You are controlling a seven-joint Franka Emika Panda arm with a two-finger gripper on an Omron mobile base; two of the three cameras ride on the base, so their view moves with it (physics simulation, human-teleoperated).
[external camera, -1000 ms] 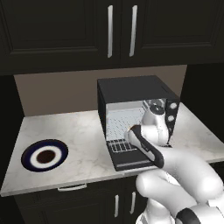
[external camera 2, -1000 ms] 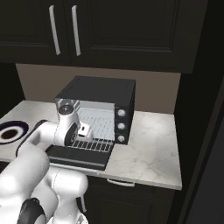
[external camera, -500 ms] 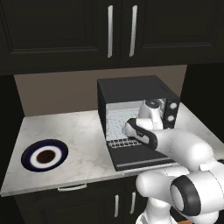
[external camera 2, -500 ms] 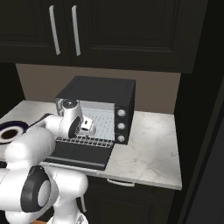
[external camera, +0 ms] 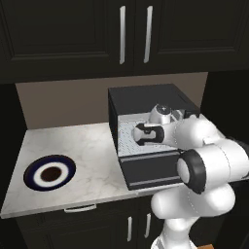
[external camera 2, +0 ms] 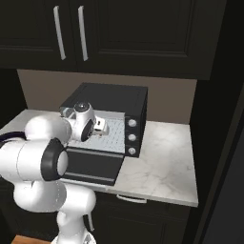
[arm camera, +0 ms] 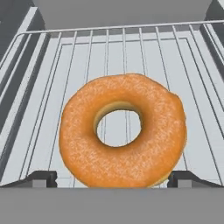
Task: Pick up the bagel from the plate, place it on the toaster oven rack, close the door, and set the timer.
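bagel (arm camera: 122, 135) lies flat on rack (arm camera: 52, 87); gripper (arm camera: 111, 178) jaws spread wide, holding nothing. risk: fingertips snag bagel on withdrawal, dragging it off rack.

bagel (arm camera: 122, 135) on rack (arm camera: 52, 87) | plate (external camera: 49, 172) left of oven (external camera: 146, 99)

1 bagel (arm camera: 122, 135), 1 toaster oven rack (arm camera: 52, 65), 1 plate (external camera: 49, 172), 1 door (external camera: 154, 170), 3 knobs (external camera 2: 130, 137), 2 upper cabinet handles (external camera: 134, 34).
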